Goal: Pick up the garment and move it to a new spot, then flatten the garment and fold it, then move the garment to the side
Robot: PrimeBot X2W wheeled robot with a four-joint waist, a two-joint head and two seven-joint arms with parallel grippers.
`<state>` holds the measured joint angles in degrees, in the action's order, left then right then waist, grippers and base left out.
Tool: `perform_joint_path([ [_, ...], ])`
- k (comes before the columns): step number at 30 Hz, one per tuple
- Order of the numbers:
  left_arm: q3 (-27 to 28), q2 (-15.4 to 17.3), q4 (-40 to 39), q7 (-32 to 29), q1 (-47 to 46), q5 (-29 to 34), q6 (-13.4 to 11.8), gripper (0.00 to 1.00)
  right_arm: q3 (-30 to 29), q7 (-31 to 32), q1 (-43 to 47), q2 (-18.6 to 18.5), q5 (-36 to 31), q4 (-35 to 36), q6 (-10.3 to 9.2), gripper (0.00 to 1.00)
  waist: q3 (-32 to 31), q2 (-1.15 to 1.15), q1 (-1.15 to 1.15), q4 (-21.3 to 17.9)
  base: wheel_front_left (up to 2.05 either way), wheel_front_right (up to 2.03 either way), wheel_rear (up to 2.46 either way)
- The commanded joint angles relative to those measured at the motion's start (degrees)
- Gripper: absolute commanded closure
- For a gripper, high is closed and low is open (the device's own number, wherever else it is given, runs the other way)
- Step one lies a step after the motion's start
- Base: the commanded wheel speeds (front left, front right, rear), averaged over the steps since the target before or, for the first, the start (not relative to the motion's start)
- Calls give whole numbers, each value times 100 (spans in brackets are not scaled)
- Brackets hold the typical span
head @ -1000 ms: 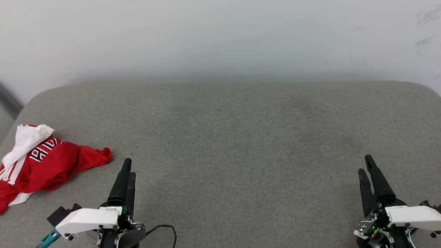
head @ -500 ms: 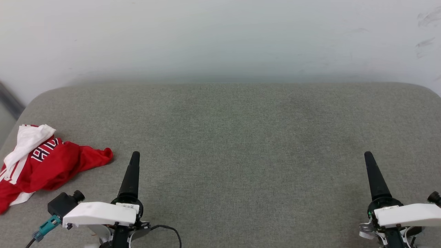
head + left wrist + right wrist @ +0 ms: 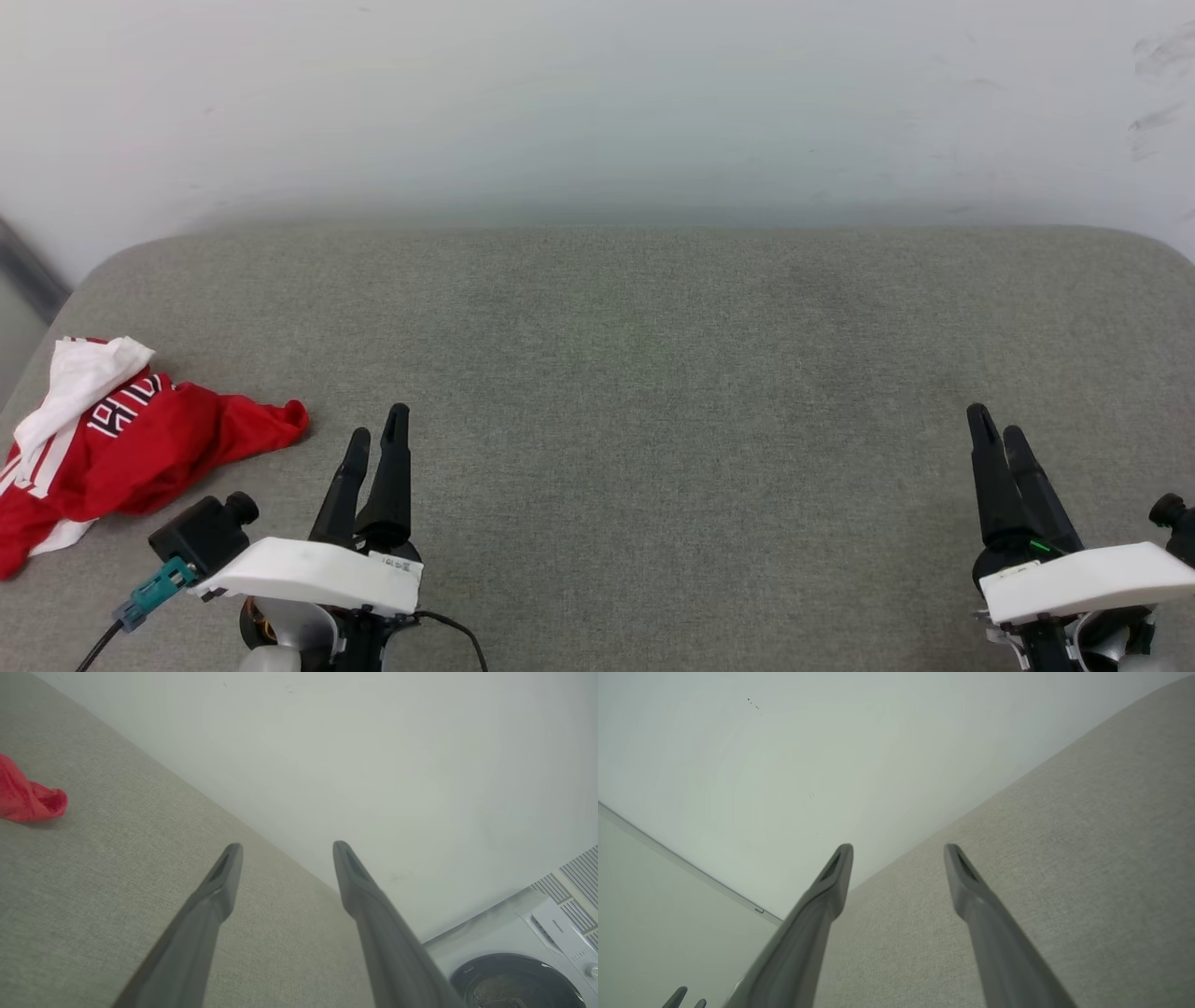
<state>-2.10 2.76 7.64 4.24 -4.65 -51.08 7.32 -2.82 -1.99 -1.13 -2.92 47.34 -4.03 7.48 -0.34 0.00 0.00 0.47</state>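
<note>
I have the garment (image 3: 121, 439) lying crumpled at the far left edge of the cushion (image 3: 653, 355). It is a red heap with a white sleeve bunched on its wall (image 3: 597, 112) side and part of the black, white-outlined lettering showing across the red. One red corner trails out to the right of the heap. My left gripper (image 3: 379, 425) is near the front edge, to the right of that corner and apart from it, touching no cloth, with its two fingers pointing toward the wall. In the left wrist view the jaws stand wide apart with nothing between them. The garment's red tip lies off to the left on the grey fabric, and a washer (image 3: 523, 961) shows at the lower right past the cushion's end. My right gripper (image 3: 993, 422) is at the far right of the cushion, well apart from the garment, fingers pointing the same way. In the right wrist view its jaws are spread wide too, empty, with grey fabric on one side and the pale wall on the other.
</note>
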Motion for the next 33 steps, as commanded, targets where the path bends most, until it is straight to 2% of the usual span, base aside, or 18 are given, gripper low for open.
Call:
perform_joint_path([
  [1,-37,11,-95,49,-117,236,-18,0,13,-22,-27,-3,-195,125,2,0,-1,0,0,-1,0,0,0],
  [11,-172,62,-98,229,-126,1310,-108,0,33,79,43,-2,-1246,327,1,0,-12,0,0,7,0,0,0],
  [33,-393,114,-9,568,-133,2797,-231,0,156,131,138,1,-2880,617,1,0,-19,0,0,45,0,0,0],
])
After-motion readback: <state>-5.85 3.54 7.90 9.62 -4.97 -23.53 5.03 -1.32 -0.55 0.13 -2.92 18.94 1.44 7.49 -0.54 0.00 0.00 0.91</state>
